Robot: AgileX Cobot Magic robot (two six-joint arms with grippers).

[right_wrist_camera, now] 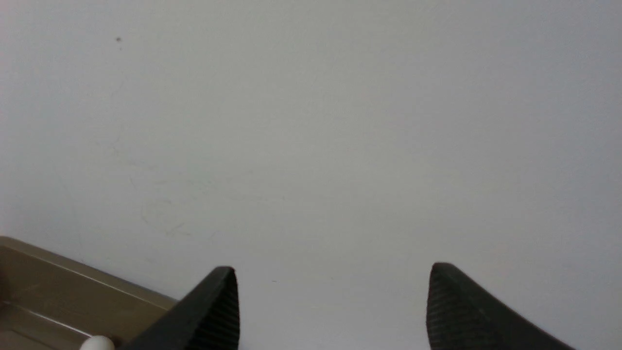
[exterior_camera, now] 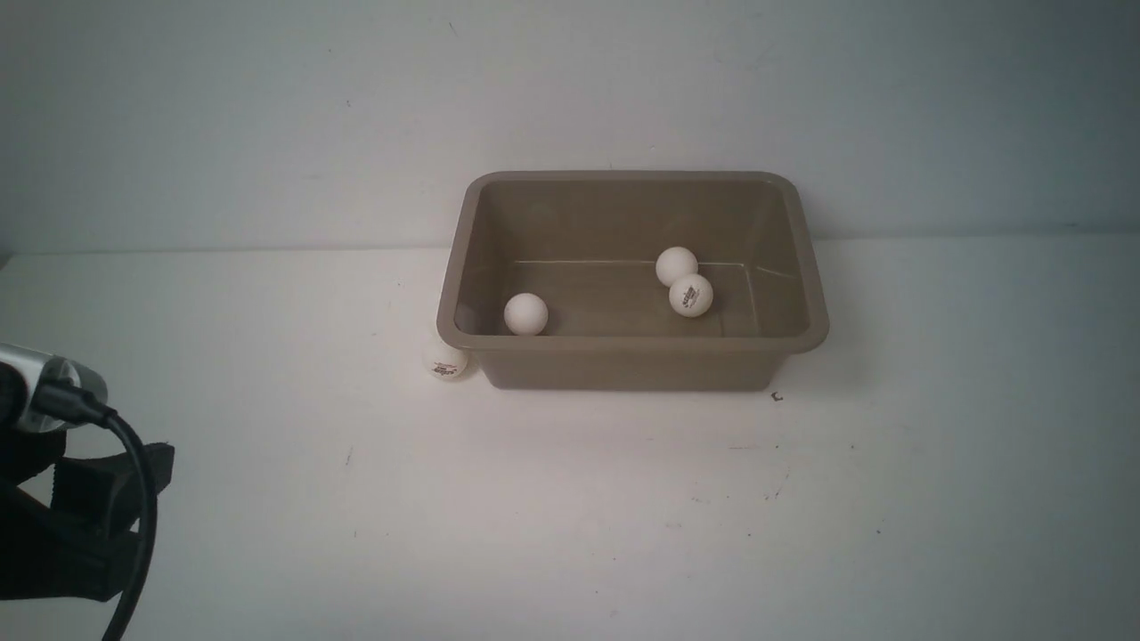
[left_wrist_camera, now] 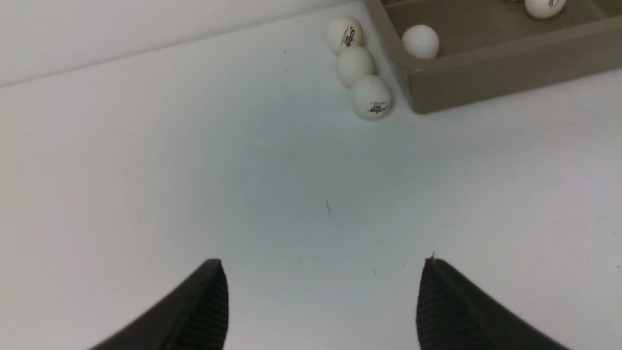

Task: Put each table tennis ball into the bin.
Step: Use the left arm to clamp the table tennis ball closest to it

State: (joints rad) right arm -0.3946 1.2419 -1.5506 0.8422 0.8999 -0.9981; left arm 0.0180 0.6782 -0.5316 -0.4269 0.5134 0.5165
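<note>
- We see the left gripper (left_wrist_camera: 323, 262) with its two black ribbed fingers (left_wrist_camera: 209, 301) spread wide apart and nothing between them. It hangs over bare white table (left_wrist_camera: 146, 194).
- In the front view the left arm (exterior_camera: 62, 507) sits at the lower left edge, well apart from the bin (exterior_camera: 632, 343).
- The right gripper (right_wrist_camera: 333, 267) also has its fingers spread and empty, over a pale blank surface. We do not find it in the front view.
- Ahead of the left gripper, three table tennis balls lie on the table in a touching row, just beside the outside of the bin's left short wall.
- The nearest ball (left_wrist_camera: 370, 96), with a printed logo, lies by the bin's near-left corner. The plain ball (left_wrist_camera: 354, 65) is in the middle, and the farthest ball (left_wrist_camera: 344, 34) also carries a logo.
- Three more balls rest on the bin's floor. The lone ball (exterior_camera: 525, 313) is in the near-left corner. The rear ball (exterior_camera: 676, 265) touches the printed ball (exterior_camera: 690, 295), right of centre.
- The right wrist view catches one corner of the bin and a white sliver of a ball; we cannot tell which ball.
</note>
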